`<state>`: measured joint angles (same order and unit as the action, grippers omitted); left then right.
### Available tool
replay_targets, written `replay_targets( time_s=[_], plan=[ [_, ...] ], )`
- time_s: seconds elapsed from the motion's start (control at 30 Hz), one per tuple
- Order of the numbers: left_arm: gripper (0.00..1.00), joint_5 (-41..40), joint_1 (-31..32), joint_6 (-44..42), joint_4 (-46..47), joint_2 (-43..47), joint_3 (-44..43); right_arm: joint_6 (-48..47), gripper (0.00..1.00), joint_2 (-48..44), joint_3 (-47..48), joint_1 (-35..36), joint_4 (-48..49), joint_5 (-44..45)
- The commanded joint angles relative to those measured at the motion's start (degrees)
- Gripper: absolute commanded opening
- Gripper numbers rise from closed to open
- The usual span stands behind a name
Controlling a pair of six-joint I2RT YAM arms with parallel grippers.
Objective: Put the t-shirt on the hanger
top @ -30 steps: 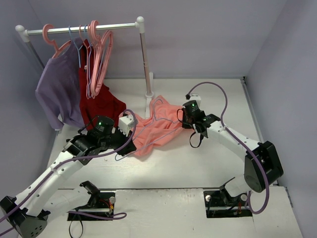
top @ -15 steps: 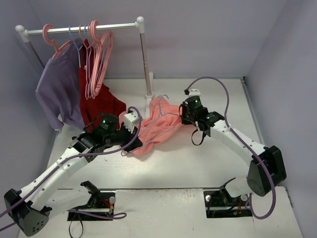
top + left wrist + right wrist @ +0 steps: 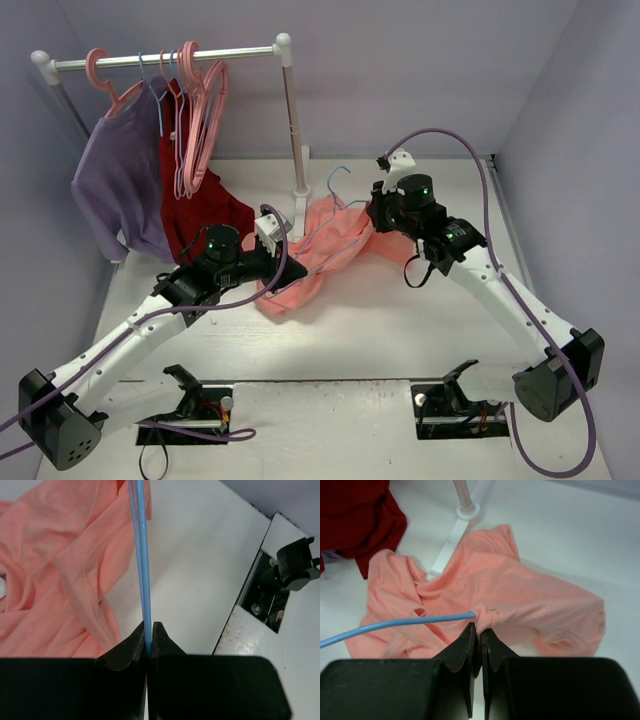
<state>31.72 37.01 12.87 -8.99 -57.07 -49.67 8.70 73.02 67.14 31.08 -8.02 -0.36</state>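
Both arms moved up-frame, bunching t-shirt [image 3: 295, 290] mid-frame. Left gripper [image 3: 148, 626] pinches the thin, likely stiff hanger [image 3: 141, 555] wire; right gripper [image 3: 480, 627] pinches limp collar hem, probably the best hold.

I checked all three views. No text, label, brand, number or sign legible on any surface.
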Motion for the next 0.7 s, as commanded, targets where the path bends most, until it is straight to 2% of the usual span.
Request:
replay_targets(
  time_s=[0.0,0.13,0.43,0.57,0.67],
  plan=[
    [0.0,4.6,0.5,3.1,15.9,-2.1,-2.9,-4.4,0.01,-2.7,5.1,0.2,2.0,-2.9],
    [0.0,8.6,0.5,2.4,17.2,-4.3,-5.2,-8.4,0.02,-3.4,8.5,0.1,0.7,-2.0],
    [0.0,14.4,0.3,3.1,19.1,-5.6,-5.6,-17.4,0.0,-4.2,13.2,-0.8,-2.0,7.7],
    [0.0,17.4,-0.7,3.0,19.1,-5.2,-3.8,-21.2,0.0,-4.6,13.2,-1.2,-2.3,8.1],
    [0.0,20.9,-2.0,3.2,19.1,-5.9,-3.8,-22.5,0.0,-4.6,13.7,-1.3,-3.0,4.8]
  ],
)
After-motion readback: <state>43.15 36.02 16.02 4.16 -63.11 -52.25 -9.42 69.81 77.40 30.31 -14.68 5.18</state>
